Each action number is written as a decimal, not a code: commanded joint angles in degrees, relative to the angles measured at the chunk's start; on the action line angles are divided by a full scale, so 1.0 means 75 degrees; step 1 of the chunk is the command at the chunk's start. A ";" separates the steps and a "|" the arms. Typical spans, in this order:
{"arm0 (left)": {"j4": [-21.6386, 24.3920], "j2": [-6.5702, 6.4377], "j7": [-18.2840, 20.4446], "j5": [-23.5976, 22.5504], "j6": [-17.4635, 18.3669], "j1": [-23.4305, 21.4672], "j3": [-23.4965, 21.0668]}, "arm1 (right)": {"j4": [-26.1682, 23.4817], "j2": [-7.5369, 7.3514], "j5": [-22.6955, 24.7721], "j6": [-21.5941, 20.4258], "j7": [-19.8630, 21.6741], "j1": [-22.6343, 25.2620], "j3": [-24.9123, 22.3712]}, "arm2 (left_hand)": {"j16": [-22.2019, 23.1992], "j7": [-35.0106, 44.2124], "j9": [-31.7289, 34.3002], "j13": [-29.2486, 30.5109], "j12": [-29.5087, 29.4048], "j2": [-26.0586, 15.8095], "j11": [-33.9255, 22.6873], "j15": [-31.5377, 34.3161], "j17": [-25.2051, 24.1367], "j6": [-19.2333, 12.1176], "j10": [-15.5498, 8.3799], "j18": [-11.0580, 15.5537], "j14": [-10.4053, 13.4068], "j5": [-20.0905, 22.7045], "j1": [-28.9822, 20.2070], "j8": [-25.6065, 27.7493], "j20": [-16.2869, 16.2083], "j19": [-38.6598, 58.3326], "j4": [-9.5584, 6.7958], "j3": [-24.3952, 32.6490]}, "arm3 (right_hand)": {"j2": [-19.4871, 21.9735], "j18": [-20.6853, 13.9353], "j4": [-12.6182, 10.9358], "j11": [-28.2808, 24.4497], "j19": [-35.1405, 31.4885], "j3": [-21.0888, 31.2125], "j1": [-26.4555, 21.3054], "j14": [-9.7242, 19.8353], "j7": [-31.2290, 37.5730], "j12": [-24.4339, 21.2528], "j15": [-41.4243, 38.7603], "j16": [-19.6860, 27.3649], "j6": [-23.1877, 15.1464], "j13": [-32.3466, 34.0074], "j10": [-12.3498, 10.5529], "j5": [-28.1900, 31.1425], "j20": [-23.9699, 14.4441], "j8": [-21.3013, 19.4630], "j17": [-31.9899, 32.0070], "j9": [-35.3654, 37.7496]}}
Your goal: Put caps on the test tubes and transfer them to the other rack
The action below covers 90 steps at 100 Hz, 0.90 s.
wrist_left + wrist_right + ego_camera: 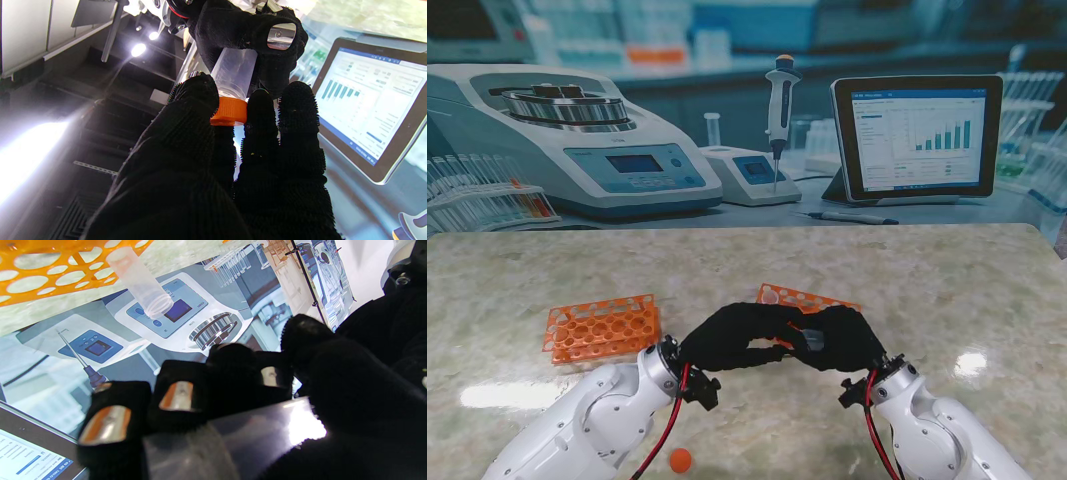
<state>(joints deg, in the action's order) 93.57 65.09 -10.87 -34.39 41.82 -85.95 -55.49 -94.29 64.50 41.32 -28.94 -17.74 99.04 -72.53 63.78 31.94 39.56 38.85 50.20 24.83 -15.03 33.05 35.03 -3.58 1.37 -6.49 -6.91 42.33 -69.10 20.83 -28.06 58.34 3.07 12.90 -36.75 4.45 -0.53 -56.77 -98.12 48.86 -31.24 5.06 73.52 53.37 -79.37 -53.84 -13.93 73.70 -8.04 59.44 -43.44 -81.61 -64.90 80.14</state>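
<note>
My two black-gloved hands meet above the table's middle. The right hand (839,340) is shut on a clear test tube (234,71), which also shows close up as the test tube (240,436) in the right wrist view. The left hand (727,336) pinches an orange cap (230,111) that sits on the tube's mouth. Behind the hands lies an orange rack (812,299) with one uncapped tube (770,295) standing in it; the right wrist view shows this rack (50,273) and tube (141,286) too. A second orange rack (602,328) lies to the left and shows no tubes.
A loose orange cap (681,460) lies on the marble table (947,290) near me, beside the left forearm. The backdrop is a printed lab scene with a centrifuge (577,140), pipette (780,100) and tablet (917,135).
</note>
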 commanded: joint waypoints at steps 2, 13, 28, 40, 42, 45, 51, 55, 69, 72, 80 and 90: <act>0.0072 0.0012 0.0080 0.0028 -0.0010 -0.0042 0.0044 | -0.0079 0.0055 -0.0002 0.0046 -0.0009 0.0044 0.0019 | -0.0458 -0.0137 0.0116 -0.0189 -0.0309 -0.0450 -0.0286 0.0349 0.0043 -0.0086 0.0162 0.0254 0.0514 -0.0142 -0.0055 -0.0127 -0.0385 -0.0240 -0.0214 -0.0236 | 0.0170 -0.0133 0.0019 -0.0008 -0.0399 0.0104 -0.0310 0.0586 0.0399 0.0125 -0.0568 -0.0173 -0.0338 0.0270 0.0019 0.0232 -0.0010 -0.0238 -0.0177 0.0306; 0.0085 0.0007 0.0121 0.0078 -0.0008 -0.0052 0.0043 | -0.0077 0.0057 -0.0008 0.0052 -0.0012 0.0049 0.0004 | -0.0990 -0.0125 0.0014 -0.0323 -0.0592 -0.0547 -0.0431 0.0571 0.0017 -0.0059 0.0180 0.0224 0.0582 -0.0157 0.0064 -0.0166 -0.0454 -0.0257 -0.0260 -0.0558 | 0.0163 -0.0133 0.0024 -0.0007 -0.0399 0.0099 -0.0307 0.0586 0.0399 0.0126 -0.0568 -0.0173 -0.0344 0.0270 0.0014 0.0230 -0.0010 -0.0237 -0.0177 0.0310; 0.0102 0.0005 0.0151 0.0138 -0.0013 -0.0074 0.0032 | -0.0065 0.0058 -0.0016 0.0052 -0.0012 0.0042 -0.0001 | -0.1500 -0.0153 -0.0019 -0.0348 -0.0777 -0.0723 -0.0422 0.0551 -0.0004 -0.0009 0.0201 0.0194 0.0587 -0.0158 0.0167 -0.0182 -0.0466 -0.0274 -0.0274 -0.0740 | 0.0172 -0.0131 0.0029 0.0000 -0.0392 0.0102 -0.0312 0.0586 0.0400 0.0126 -0.0568 -0.0173 -0.0349 0.0270 0.0014 0.0233 -0.0008 -0.0232 -0.0175 0.0307; 0.0120 0.0005 0.0164 0.0172 -0.0040 -0.0092 0.0029 | -0.0057 0.0059 -0.0020 0.0053 -0.0014 0.0035 0.0002 | -0.1333 -0.0134 0.0109 -0.0320 -0.0376 -0.1101 -0.0228 0.0610 0.0001 0.0035 0.0238 0.0189 0.0541 -0.0102 -0.0227 -0.0242 -0.0465 -0.0232 -0.0339 -0.0935 | 0.0185 -0.0130 0.0035 0.0003 -0.0388 0.0096 -0.0306 0.0584 0.0401 0.0128 -0.0564 -0.0172 -0.0349 0.0269 0.0009 0.0233 -0.0006 -0.0230 -0.0174 0.0306; 0.0123 0.0005 0.0167 0.0181 -0.0048 -0.0094 0.0030 | -0.0056 0.0059 -0.0021 0.0053 -0.0014 0.0034 0.0002 | -0.1195 -0.0125 0.0158 -0.0300 -0.0297 -0.1238 -0.0168 0.0626 0.0003 0.0056 0.0253 0.0173 0.0501 -0.0070 -0.0368 -0.0256 -0.0461 -0.0225 -0.0358 -0.0940 | 0.0173 -0.0130 0.0038 0.0004 -0.0386 0.0091 -0.0305 0.0583 0.0401 0.0127 -0.0563 -0.0171 -0.0349 0.0269 0.0003 0.0232 -0.0006 -0.0230 -0.0173 0.0306; 0.0127 0.0005 0.0175 0.0201 -0.0059 -0.0098 0.0033 | -0.0054 0.0059 -0.0021 0.0053 -0.0015 0.0032 0.0003 | -0.0988 -0.0135 0.0232 -0.0266 -0.0182 -0.1325 -0.0068 0.0539 0.0007 0.0071 0.0253 0.0181 0.0486 -0.0053 -0.0470 -0.0256 -0.0455 -0.0213 -0.0361 -0.0978 | 0.0175 -0.0130 0.0039 0.0006 -0.0385 0.0092 -0.0308 0.0582 0.0401 0.0127 -0.0562 -0.0170 -0.0349 0.0270 0.0011 0.0232 -0.0005 -0.0229 -0.0173 0.0306; 0.0127 0.0009 0.0179 0.0234 -0.0072 -0.0099 0.0044 | -0.0053 0.0060 -0.0022 0.0052 -0.0016 0.0032 0.0003 | -0.0827 -0.0151 0.0340 -0.0225 -0.0112 -0.1496 0.0038 0.0505 0.0008 0.0089 0.0260 0.0178 0.0439 0.0002 -0.0625 -0.0271 -0.0447 -0.0213 -0.0387 -0.0880 | 0.0182 -0.0130 0.0042 0.0007 -0.0384 0.0088 -0.0313 0.0582 0.0402 0.0128 -0.0561 -0.0170 -0.0349 0.0270 0.0017 0.0232 -0.0005 -0.0228 -0.0174 0.0307; 0.0128 0.0011 0.0180 0.0250 -0.0078 -0.0100 0.0050 | -0.0049 0.0060 -0.0021 0.0049 -0.0018 0.0027 0.0002 | -0.0724 -0.0153 0.0401 -0.0164 -0.0043 -0.1543 0.0110 0.0463 0.0029 0.0109 0.0264 0.0178 0.0419 0.0053 -0.0647 -0.0264 -0.0446 -0.0194 -0.0340 -0.0668 | 0.0181 -0.0130 0.0045 0.0009 -0.0383 0.0083 -0.0309 0.0582 0.0402 0.0128 -0.0561 -0.0170 -0.0349 0.0270 0.0010 0.0232 -0.0005 -0.0228 -0.0174 0.0306; 0.0136 0.0018 0.0168 0.0276 -0.0099 -0.0110 0.0054 | -0.0037 0.0064 -0.0024 0.0038 -0.0037 0.0026 -0.0006 | -0.0570 -0.0154 0.0522 -0.0019 0.0052 -0.1466 0.0205 0.0389 0.0111 0.0127 0.0290 0.0193 0.0366 0.0154 -0.0649 -0.0244 -0.0433 -0.0146 -0.0207 -0.0046 | 0.0187 -0.0130 0.0053 0.0011 -0.0383 0.0081 -0.0306 0.0582 0.0400 0.0130 -0.0560 -0.0170 -0.0353 0.0270 0.0010 0.0226 -0.0005 -0.0227 -0.0174 0.0307; 0.0138 0.0019 0.0166 0.0277 -0.0107 -0.0110 0.0055 | -0.0036 0.0065 -0.0023 0.0037 -0.0040 0.0026 -0.0007 | -0.0561 -0.0148 0.0527 -0.0006 0.0053 -0.1439 0.0212 0.0384 0.0120 0.0138 0.0283 0.0187 0.0353 0.0174 -0.0649 -0.0239 -0.0432 -0.0141 -0.0206 0.0023 | 0.0183 -0.0130 0.0055 0.0013 -0.0383 0.0078 -0.0309 0.0582 0.0400 0.0130 -0.0560 -0.0170 -0.0353 0.0270 0.0017 0.0226 -0.0005 -0.0226 -0.0174 0.0305; 0.0136 0.0021 0.0158 0.0275 -0.0122 -0.0103 0.0060 | -0.0031 0.0066 -0.0021 0.0035 -0.0048 0.0024 -0.0006 | -0.0552 -0.0146 0.0553 0.0025 0.0059 -0.1365 0.0220 0.0357 0.0136 0.0152 0.0290 0.0163 0.0332 0.0194 -0.0649 -0.0235 -0.0426 -0.0136 -0.0167 0.0145 | 0.0186 -0.0130 0.0063 0.0013 -0.0383 0.0071 -0.0311 0.0582 0.0399 0.0131 -0.0560 -0.0170 -0.0354 0.0270 0.0016 0.0225 -0.0005 -0.0226 -0.0174 0.0308; 0.0124 0.0024 0.0137 0.0252 -0.0150 -0.0092 0.0072 | -0.0020 0.0068 -0.0017 0.0028 -0.0061 0.0018 -0.0002 | -0.0558 -0.0128 0.0589 0.0108 0.0072 -0.1183 0.0224 0.0293 0.0164 0.0121 0.0280 0.0122 0.0314 0.0207 -0.0649 -0.0211 -0.0417 -0.0129 -0.0122 0.0340 | 0.0182 -0.0130 0.0070 0.0017 -0.0383 0.0066 -0.0313 0.0582 0.0397 0.0132 -0.0560 -0.0170 -0.0358 0.0270 0.0009 0.0222 -0.0005 -0.0225 -0.0174 0.0307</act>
<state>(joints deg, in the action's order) 94.16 65.10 -9.98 -32.32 40.96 -86.50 -55.25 -94.32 64.65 41.24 -28.89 -18.10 99.00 -72.66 58.88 31.88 40.83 37.81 48.89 16.83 -12.07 36.00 35.16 -3.43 3.31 -6.48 -8.39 42.85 -68.53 19.50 -29.52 57.84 3.04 8.79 -36.75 4.44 -0.53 -56.75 -98.11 48.82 -31.24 5.06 73.53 53.41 -79.37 -53.84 -13.97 73.64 -8.04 59.44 -43.44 -81.61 -64.87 80.14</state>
